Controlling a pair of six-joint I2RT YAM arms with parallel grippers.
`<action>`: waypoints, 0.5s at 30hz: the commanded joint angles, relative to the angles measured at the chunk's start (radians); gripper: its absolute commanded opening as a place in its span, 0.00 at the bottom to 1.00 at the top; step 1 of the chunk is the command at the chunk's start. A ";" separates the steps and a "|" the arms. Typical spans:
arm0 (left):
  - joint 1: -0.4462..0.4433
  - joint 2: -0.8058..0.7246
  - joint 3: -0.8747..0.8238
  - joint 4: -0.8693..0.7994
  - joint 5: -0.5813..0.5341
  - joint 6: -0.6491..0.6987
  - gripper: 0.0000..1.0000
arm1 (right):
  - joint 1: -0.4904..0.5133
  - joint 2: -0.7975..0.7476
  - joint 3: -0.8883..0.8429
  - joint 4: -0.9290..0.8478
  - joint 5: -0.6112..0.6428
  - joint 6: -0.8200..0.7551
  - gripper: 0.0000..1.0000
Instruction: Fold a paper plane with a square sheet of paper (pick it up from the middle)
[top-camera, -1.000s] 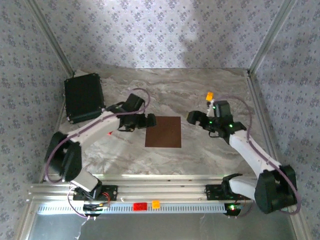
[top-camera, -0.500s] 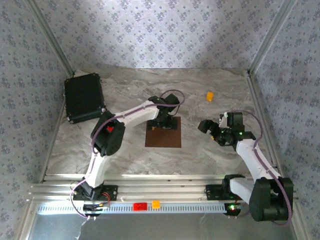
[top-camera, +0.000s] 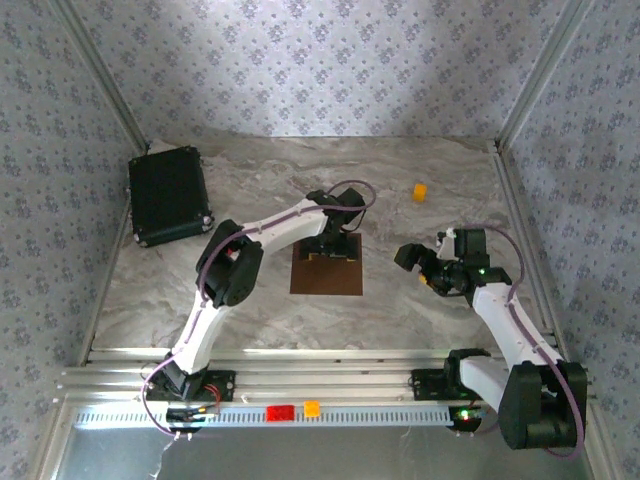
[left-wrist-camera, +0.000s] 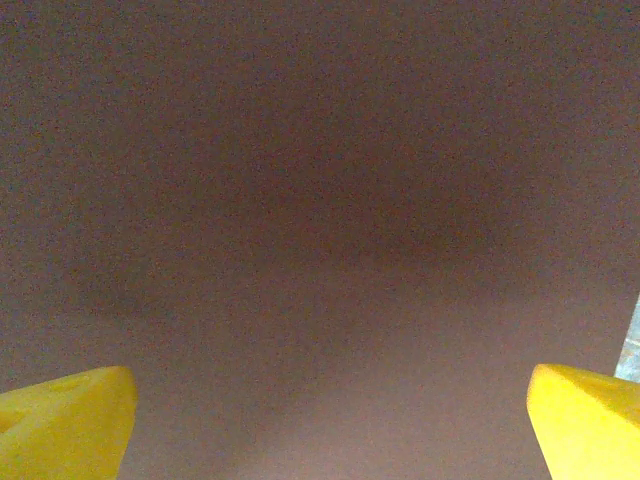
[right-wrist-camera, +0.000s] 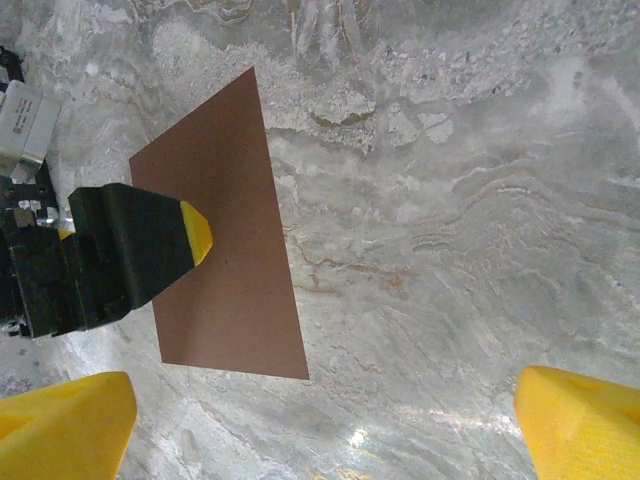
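Observation:
The square sheet of paper (top-camera: 326, 272) lies flat and dark brown on the marble table (top-camera: 250, 300), unfolded. My left gripper (top-camera: 330, 253) hangs just over the sheet's far half, pointing down. In the left wrist view the sheet of paper (left-wrist-camera: 320, 200) spans the frame, and my left gripper (left-wrist-camera: 325, 430) is open with its yellow fingertips (left-wrist-camera: 65, 425) wide apart and nothing between them. My right gripper (top-camera: 412, 266) is open to the right of the sheet, apart from it. The right wrist view shows the paper (right-wrist-camera: 235, 260) with the left gripper's finger (right-wrist-camera: 135, 250) above it.
A black case (top-camera: 168, 194) lies at the table's far left. A small orange block (top-camera: 420, 191) sits at the far right. A red block (top-camera: 280, 411) and an orange block (top-camera: 312, 408) rest on the near rail. Bare marble (right-wrist-camera: 450, 250) lies between the paper and my right gripper.
My left arm has swung right, from beside the paper's left edge to over its far half. My right gripper has drawn back, nearer and to the right. The paper has not moved.

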 joint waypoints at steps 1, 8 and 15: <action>0.005 0.036 0.043 -0.057 0.001 -0.015 1.00 | -0.005 -0.019 -0.014 -0.016 -0.025 0.003 0.99; 0.006 0.074 0.076 -0.073 -0.008 -0.014 1.00 | -0.005 -0.010 -0.020 -0.014 -0.026 0.001 0.99; 0.009 0.094 0.073 -0.064 0.000 -0.015 1.00 | -0.005 0.001 -0.020 -0.012 -0.029 0.000 0.99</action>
